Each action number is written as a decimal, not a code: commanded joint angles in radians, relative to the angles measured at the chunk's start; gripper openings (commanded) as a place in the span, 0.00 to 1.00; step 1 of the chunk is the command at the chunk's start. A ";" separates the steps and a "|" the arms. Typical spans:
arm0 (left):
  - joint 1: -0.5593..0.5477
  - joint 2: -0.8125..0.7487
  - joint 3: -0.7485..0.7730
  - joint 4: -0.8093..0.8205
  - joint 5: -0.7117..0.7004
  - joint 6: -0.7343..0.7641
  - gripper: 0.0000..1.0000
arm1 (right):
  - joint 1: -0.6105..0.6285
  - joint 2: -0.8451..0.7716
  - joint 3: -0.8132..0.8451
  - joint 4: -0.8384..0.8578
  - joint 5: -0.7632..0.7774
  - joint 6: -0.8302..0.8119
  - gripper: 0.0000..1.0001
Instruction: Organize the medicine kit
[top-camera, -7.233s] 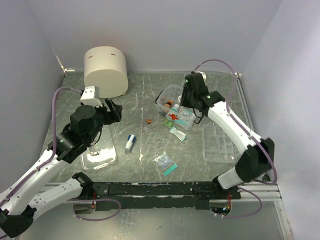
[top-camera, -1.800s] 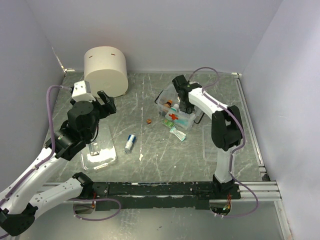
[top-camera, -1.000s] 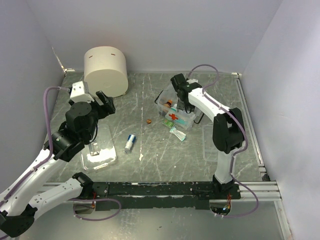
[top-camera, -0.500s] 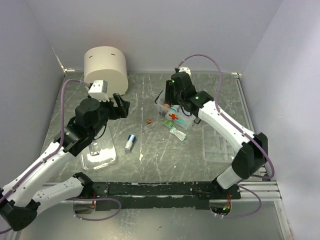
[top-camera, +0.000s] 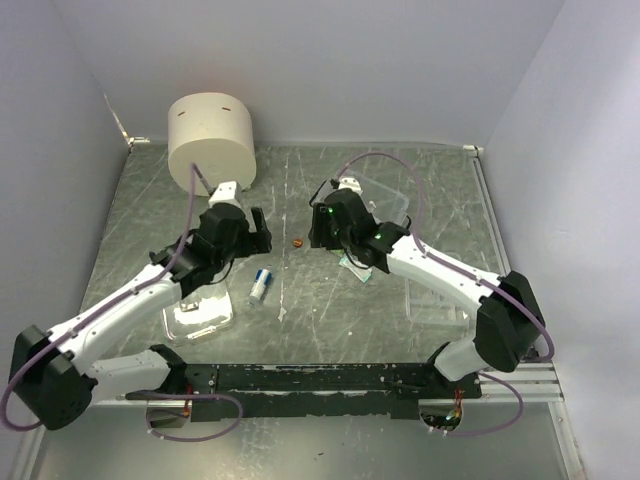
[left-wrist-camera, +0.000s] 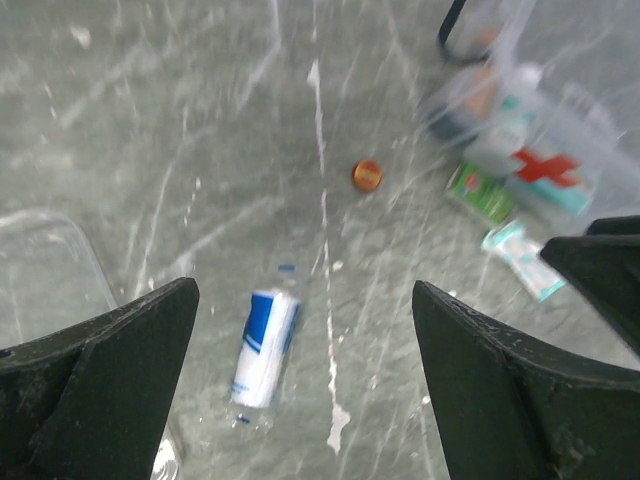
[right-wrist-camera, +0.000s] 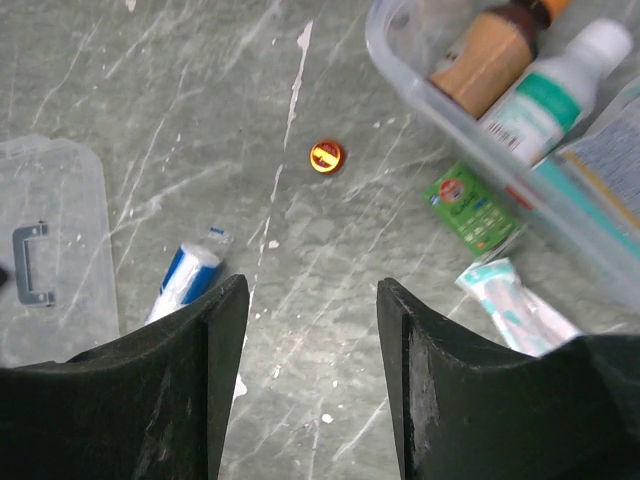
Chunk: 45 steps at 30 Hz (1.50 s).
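The medicine kit (right-wrist-camera: 450, 120) is a clear box with a red cross (left-wrist-camera: 545, 167), open, holding a brown bottle (right-wrist-camera: 490, 50) and a white bottle (right-wrist-camera: 555, 75). In the top view my right arm hides most of it. A green sachet (right-wrist-camera: 468, 205) and a teal packet (right-wrist-camera: 515, 305) lie just outside it. An orange cap (top-camera: 297, 242) and a blue-white tube (top-camera: 261, 285) lie on the table. My left gripper (top-camera: 255, 232) is open and empty above the tube (left-wrist-camera: 262, 345). My right gripper (top-camera: 318, 225) is open and empty, left of the kit and near the cap (right-wrist-camera: 326, 157).
A large cream cylinder (top-camera: 210, 140) stands at the back left. A clear lid with a grey handle (top-camera: 195, 305) lies at the front left. A clear tray (top-camera: 435, 290) lies on the right. Purple walls close in the table.
Both grippers have swung in toward the table's middle. The right one left the kit and moved left; the left one moved right. A clear bag near the front, seen in the oldest frame, is gone.
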 joint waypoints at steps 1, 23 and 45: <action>0.006 0.063 -0.058 0.002 0.108 -0.063 0.99 | 0.014 0.009 -0.047 0.076 0.007 0.132 0.54; 0.006 0.491 0.065 -0.152 0.200 0.027 0.47 | 0.031 -0.102 -0.308 0.296 -0.051 0.247 0.50; 0.012 0.169 0.070 0.058 0.387 -0.302 0.35 | 0.045 -0.092 -0.417 0.778 -0.484 0.214 0.64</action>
